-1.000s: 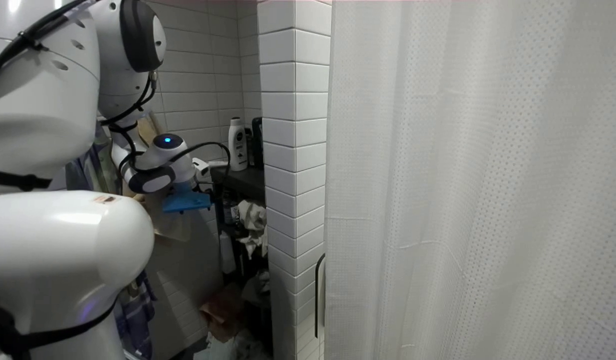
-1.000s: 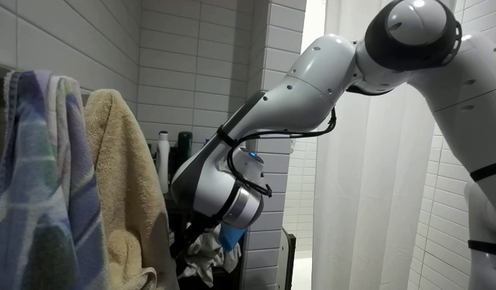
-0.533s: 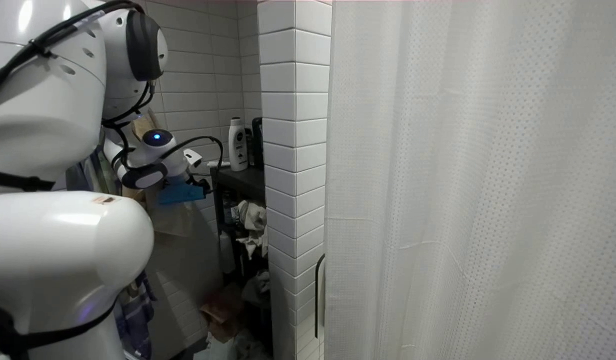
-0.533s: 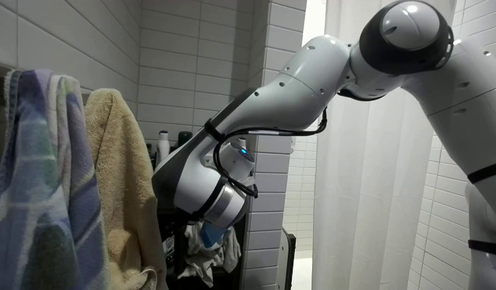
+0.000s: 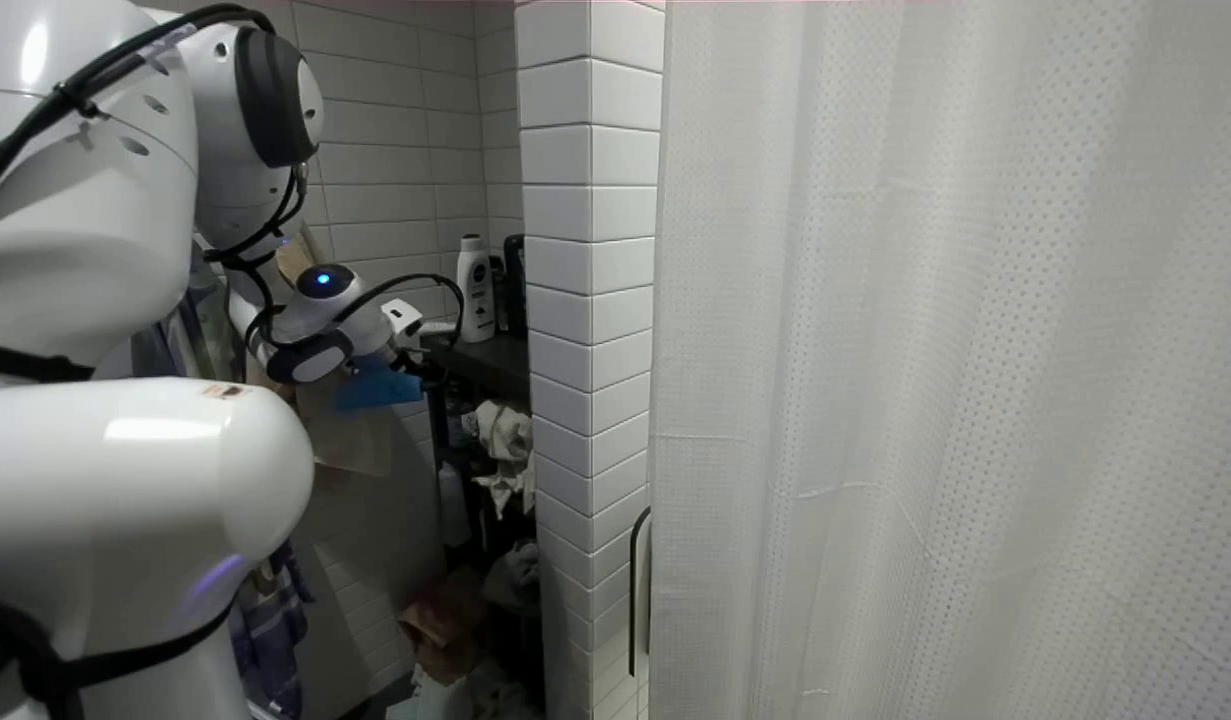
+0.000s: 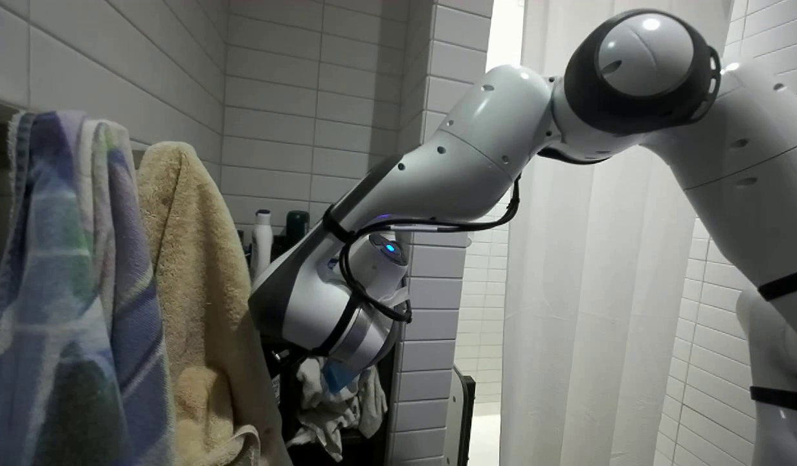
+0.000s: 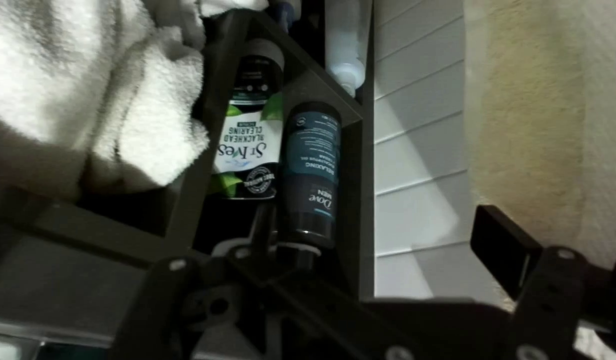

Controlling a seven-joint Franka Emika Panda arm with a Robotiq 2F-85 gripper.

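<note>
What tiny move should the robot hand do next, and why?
I'd probably slide the open gripper a bit toward the wrist view's left edge, so the dark Dove bottle sits nearer its middle: nothing is held, and the bottle appears near one finger, while the other finger shows in front of the beige cloth.

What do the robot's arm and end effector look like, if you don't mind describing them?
The arm is glossy white with rounded segments, dark joint shells, black straps and black cables along it. Near its far end are a blue light and a blue panel. The end effector is black, with angular linkages, pale screw heads and a flat, blocky pad.
</note>
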